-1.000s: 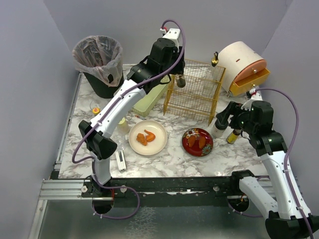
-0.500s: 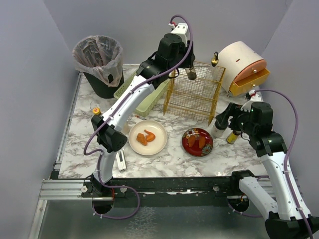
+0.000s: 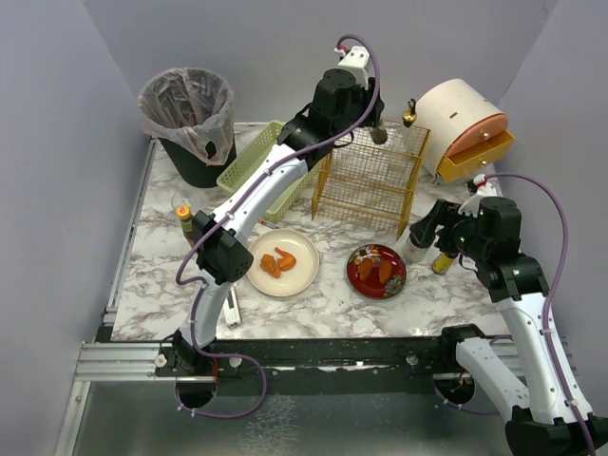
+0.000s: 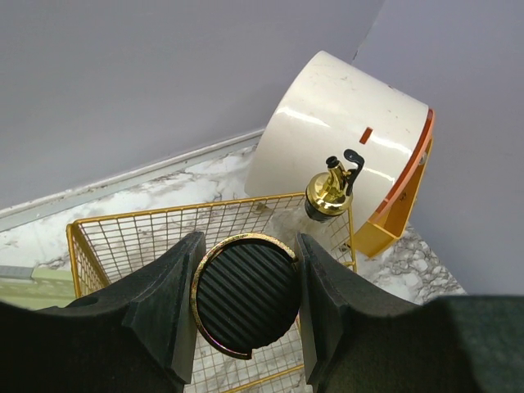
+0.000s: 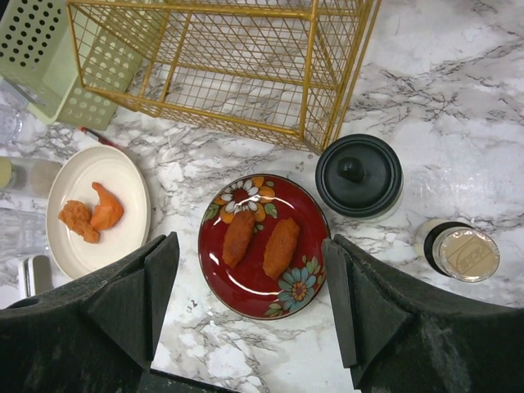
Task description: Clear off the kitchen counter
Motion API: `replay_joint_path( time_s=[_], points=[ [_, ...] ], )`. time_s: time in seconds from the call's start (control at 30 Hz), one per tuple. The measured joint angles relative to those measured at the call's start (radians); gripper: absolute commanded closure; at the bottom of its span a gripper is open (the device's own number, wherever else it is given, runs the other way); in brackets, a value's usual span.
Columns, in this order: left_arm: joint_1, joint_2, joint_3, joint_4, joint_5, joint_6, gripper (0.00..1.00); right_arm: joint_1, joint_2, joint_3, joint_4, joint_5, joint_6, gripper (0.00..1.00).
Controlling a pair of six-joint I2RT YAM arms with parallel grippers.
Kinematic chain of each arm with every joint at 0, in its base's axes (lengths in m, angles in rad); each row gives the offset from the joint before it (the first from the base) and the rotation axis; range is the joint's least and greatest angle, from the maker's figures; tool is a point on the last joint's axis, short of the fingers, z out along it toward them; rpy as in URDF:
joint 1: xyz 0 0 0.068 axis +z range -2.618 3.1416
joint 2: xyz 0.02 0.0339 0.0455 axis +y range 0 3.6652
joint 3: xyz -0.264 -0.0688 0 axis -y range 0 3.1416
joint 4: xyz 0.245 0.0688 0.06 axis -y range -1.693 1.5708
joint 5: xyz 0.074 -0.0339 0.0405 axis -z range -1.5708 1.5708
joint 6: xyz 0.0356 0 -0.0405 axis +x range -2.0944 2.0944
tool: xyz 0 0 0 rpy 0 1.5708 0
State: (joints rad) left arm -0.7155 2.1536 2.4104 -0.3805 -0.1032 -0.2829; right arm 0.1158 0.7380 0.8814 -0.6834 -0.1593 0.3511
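- The left gripper point(image 4: 248, 270) is clenched on a round, dark, ribbed object with a gold rim point(image 4: 246, 307). It holds the object in the air over the gold wire rack point(image 3: 370, 180), near the worktop's far edge.
- The right gripper point(image 5: 247, 241) hangs released, fingers spread wide and grasping nothing, above the red plate point(image 5: 254, 285) towards the near right corner.
- The marble worktop point(image 3: 323, 304) lies beneath both arms. It carries the rack, the red plate, a cream plate point(image 3: 302, 277) and a black-lidded jar point(image 5: 359, 176) near the right edge.
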Motion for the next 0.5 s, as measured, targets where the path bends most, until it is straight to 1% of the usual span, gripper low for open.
replay_joint_path(
  time_s=[0.5],
  points=[
    [0.001, 0.106, 0.002, 0.062, 0.002, 0.034, 0.75, 0.000, 0.000, -0.002, 0.000, -0.020, 0.000, 0.23]
  ],
)
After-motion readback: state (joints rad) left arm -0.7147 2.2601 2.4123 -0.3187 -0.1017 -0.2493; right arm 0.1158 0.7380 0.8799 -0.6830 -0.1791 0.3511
